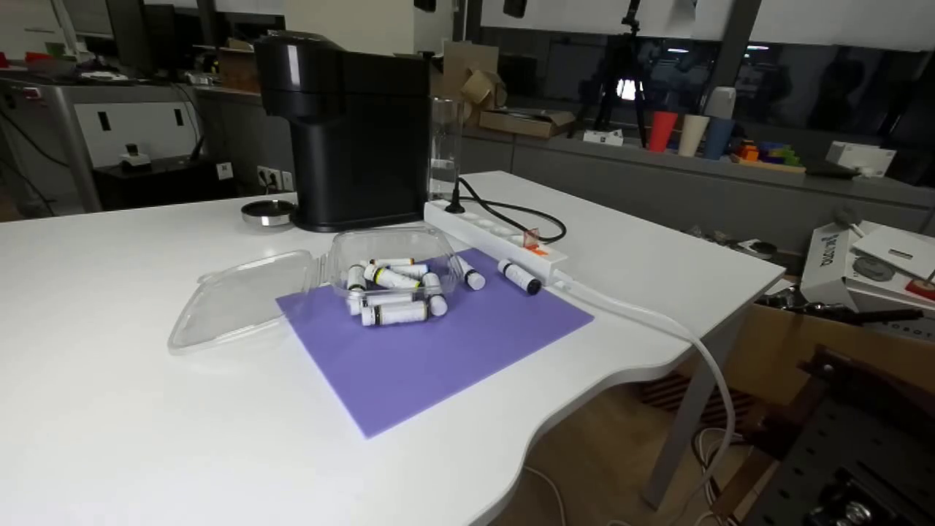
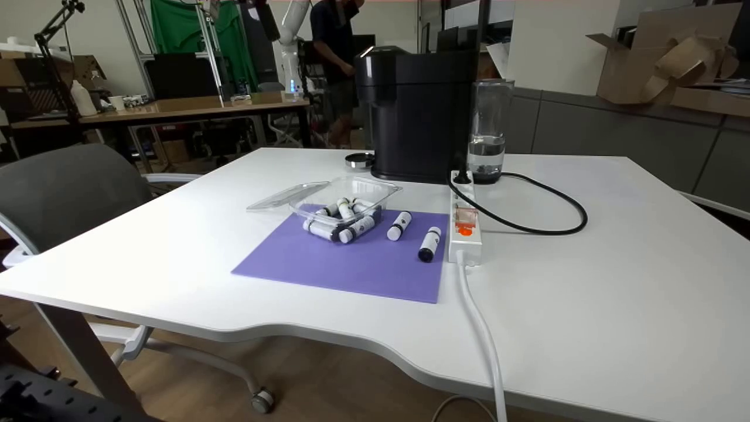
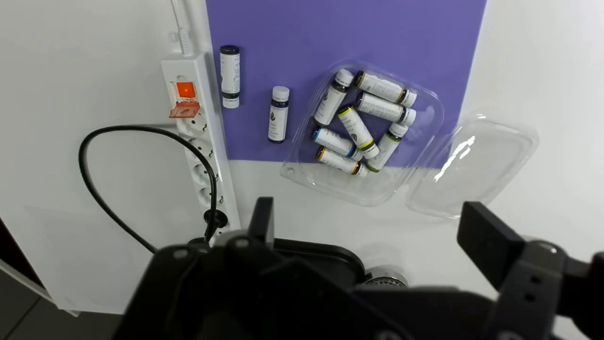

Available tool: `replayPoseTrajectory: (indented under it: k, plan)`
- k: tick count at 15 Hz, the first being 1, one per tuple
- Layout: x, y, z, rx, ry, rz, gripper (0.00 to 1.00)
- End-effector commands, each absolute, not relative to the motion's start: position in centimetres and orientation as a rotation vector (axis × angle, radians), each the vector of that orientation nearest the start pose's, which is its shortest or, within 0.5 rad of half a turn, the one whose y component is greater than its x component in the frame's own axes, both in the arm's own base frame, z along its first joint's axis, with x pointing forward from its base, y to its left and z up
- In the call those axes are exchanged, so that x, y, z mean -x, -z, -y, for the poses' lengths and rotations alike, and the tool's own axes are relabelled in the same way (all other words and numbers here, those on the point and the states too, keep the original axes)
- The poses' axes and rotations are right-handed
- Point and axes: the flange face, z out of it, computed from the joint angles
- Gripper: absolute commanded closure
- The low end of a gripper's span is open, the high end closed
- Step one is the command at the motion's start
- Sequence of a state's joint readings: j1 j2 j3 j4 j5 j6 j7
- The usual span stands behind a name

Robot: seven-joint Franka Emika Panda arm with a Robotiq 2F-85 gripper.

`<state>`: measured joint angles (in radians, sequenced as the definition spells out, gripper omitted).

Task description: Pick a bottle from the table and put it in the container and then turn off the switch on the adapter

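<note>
Two small white bottles lie outside the container on a purple sheet: one bottle [image 3: 230,75] beside the power strip, another bottle [image 3: 278,117] between it and the container. Both show in both exterior views. The clear plastic container [image 3: 370,203] holds several similar bottles and its lid [image 3: 476,163] lies open. The white adapter strip [image 3: 186,71] has an orange-red switch [image 3: 186,89] that looks lit, its clear red cover flipped up. My gripper [image 3: 368,210] is open and empty, high above the white table [image 1: 109,307]. Its fingers show at the top edge of the second exterior view.
A black coffee machine [image 1: 365,146] stands behind the container, with a metal dish [image 1: 268,212] beside it. A clear water tank [image 2: 487,129] stands at its back. A black cable [image 2: 548,232] loops on the table. A white cord [image 2: 481,322] hangs over the front edge.
</note>
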<state>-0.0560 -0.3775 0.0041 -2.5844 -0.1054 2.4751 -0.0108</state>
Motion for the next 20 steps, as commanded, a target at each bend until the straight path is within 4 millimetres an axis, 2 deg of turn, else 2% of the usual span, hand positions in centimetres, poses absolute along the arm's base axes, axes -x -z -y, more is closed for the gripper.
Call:
replayPoseTrajectory:
  k: [1, 7, 11, 12, 13, 15, 17, 20]
  plan:
    - [-45.8, -38.0, 4.9, 3.197, 0.397, 0.005, 0.0]
    - [-49.1, -31.1, 9.3, 3.195, 0.293, 0.018, 0.0]
    - [-50.1, -27.7, 13.1, 3.208, 0.152, -0.055, 0.0]
    - [-50.2, -27.3, 14.2, 3.245, 0.133, -0.147, 0.0]
    - [-49.1, -27.7, 12.5, 3.215, 0.176, -0.056, 0.0]
    - [-49.5, -26.7, 13.9, 3.233, 0.149, -0.099, 0.0]
    - [-49.7, -26.6, 14.2, 3.234, 0.145, -0.111, 0.0]
    - [-50.0, -24.1, 15.2, 3.253, 0.058, -0.162, 0.0]
